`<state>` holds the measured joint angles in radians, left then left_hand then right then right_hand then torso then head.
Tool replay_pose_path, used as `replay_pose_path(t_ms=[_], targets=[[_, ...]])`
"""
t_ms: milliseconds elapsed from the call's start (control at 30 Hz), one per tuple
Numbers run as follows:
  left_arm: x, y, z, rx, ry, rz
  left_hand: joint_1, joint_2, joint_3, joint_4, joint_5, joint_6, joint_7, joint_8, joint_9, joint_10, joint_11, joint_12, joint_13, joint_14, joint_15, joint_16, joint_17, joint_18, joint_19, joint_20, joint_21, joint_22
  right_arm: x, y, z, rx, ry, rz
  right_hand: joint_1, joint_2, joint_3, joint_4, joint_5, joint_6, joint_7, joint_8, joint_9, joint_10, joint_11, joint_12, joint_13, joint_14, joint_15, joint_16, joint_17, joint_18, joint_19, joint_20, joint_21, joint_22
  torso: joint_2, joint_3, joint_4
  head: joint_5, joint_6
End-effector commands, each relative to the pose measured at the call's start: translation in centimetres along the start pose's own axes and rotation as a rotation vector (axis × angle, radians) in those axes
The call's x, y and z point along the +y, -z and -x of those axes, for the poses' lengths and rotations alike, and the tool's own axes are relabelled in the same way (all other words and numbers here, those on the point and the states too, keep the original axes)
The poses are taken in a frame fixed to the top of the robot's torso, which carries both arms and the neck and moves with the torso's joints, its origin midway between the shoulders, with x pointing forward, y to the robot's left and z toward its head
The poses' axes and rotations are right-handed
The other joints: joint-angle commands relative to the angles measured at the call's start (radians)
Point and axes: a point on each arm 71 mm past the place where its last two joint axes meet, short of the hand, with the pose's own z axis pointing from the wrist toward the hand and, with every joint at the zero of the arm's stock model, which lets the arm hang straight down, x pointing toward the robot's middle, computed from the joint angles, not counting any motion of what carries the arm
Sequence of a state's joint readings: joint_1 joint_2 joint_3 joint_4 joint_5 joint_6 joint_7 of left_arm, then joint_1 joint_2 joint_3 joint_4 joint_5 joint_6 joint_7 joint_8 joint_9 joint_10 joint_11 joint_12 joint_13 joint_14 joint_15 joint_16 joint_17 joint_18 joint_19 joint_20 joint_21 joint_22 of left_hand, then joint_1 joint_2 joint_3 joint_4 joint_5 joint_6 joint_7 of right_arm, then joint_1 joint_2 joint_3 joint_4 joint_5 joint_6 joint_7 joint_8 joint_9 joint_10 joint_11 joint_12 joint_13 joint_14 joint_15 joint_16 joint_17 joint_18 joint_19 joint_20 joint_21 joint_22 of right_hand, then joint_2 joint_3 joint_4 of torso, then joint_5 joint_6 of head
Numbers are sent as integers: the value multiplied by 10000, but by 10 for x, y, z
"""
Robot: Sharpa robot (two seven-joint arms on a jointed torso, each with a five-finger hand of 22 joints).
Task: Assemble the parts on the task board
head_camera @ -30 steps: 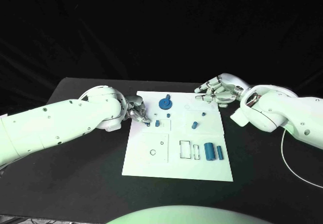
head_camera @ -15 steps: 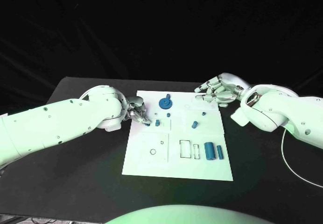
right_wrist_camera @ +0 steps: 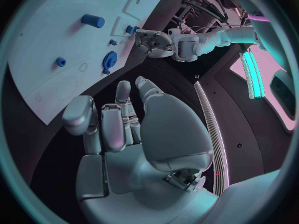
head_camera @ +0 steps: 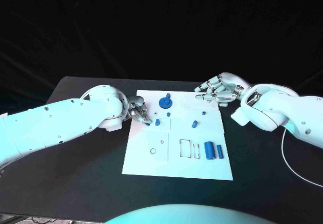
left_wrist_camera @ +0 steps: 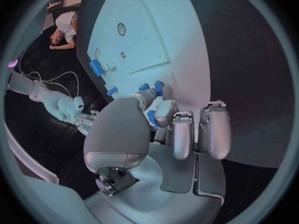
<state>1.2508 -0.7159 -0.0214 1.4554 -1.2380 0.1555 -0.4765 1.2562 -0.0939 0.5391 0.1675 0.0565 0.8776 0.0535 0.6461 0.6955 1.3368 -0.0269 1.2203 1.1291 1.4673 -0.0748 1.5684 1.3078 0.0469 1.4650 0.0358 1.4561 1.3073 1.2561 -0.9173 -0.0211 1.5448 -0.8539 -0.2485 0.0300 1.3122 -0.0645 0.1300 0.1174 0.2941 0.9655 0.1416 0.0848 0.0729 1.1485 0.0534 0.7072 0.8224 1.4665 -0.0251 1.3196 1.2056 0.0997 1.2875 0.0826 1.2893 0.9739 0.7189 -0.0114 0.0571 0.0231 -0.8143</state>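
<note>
While the left robot hand [head_camera: 138, 112] pinches a small blue part [left_wrist_camera: 151, 117] at the task board [head_camera: 176, 161], steady vertical seating seems key; the right robot hand [head_camera: 216, 92] hovers empty, fingers apart.

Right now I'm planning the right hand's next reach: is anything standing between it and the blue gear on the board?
Nothing visible does. The right hand hovers at the task board's far right corner, and only bare white board lies between it and the blue gear.

Part [left_wrist_camera: 151, 118] half behind left hand [left_wrist_camera: 163, 134]
</note>
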Motion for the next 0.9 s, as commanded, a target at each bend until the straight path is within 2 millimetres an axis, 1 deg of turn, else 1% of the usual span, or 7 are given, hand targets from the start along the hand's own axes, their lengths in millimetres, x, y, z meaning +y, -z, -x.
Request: replay_pose_path(t_ms=[33,200,300,433,567,667,900], targets=[[2,0,-2,-124,277,186,67,-8,966,-883,66,111,-113,59,10,64,-15,70,18,1034,-76,24,2630,-117,403,-85,48,1435,1,0,-2,148,2,98,3,74,8,50,46,19,41,65,-7,-67,15,14,1,319,21,-41,-12,148,-89,8,-58,-9,-2,-3,-3,4,6],[1,4,-1,-458,622,104,80,-54,1080,-908,104,143,-124,63,7,120,-29,105,58,1034,-90,24,2630,-129,429,-94,87,1480,1,0,-1,147,3,107,3,74,8,50,46,19,41,65,-7,-67,15,14,1,319,21,-41,-12,148,-89,8,-58,-9,0,-7,-6,-4,0],[1,6,-1,-621,769,89,89,-97,1176,-930,117,155,-127,62,5,138,-39,102,57,1034,-96,24,2630,-137,446,-102,111,1508,1,0,-1,149,3,110,3,74,8,50,46,19,41,65,-7,-67,15,14,1,319,21,-41,-12,148,-89,8,-58,-9,1,-2,5,-8,-14],[3,8,-2,-752,857,93,97,-163,1320,-961,125,165,-127,60,2,151,-40,86,44,1034,-105,24,2630,-140,456,-112,120,1522,0,0,-1,151,3,111,-1,77,5,57,50,18,41,67,-7,-66,15,15,-4,316,22,-53,-27,149,-91,8,-64,-17,-6,-6,24,-17,-28],[4,9,-4,-905,901,90,93,-181,1353,-965,125,168,-126,60,2,159,-39,90,50,1034,-107,24,2630,-143,462,-114,129,1533,0,1,-1,152,3,113,-7,81,1,65,55,18,40,69,-7,-65,15,17,-9,314,22,-69,-46,151,-94,8,-71,-27,-7,-9,25,-6,-31],[5,9,-6,-1040,920,60,87,-201,1388,-968,125,175,-126,62,2,170,-40,96,59,1034,-107,24,2630,-150,476,-116,152,1559,0,1,-1,152,4,114,-7,81,1,65,55,18,40,69,-7,-65,15,17,-9,314,22,-69,-46,151,-94,8,-71,-27,-2,-10,20,-3,-5],[7,8,-8,-1205,902,70,87,-201,1388,-968,125,175,-126,62,2,170,-40,96,59,1034,-107,24,2630,-150,476,-116,152,1559,0,0,-1,156,3,116,-7,81,1,65,55,18,40,69,-7,-65,15,17,-9,314,22,-69,-46,151,-94,8,-71,-27,2,1,-2,29,-44]])
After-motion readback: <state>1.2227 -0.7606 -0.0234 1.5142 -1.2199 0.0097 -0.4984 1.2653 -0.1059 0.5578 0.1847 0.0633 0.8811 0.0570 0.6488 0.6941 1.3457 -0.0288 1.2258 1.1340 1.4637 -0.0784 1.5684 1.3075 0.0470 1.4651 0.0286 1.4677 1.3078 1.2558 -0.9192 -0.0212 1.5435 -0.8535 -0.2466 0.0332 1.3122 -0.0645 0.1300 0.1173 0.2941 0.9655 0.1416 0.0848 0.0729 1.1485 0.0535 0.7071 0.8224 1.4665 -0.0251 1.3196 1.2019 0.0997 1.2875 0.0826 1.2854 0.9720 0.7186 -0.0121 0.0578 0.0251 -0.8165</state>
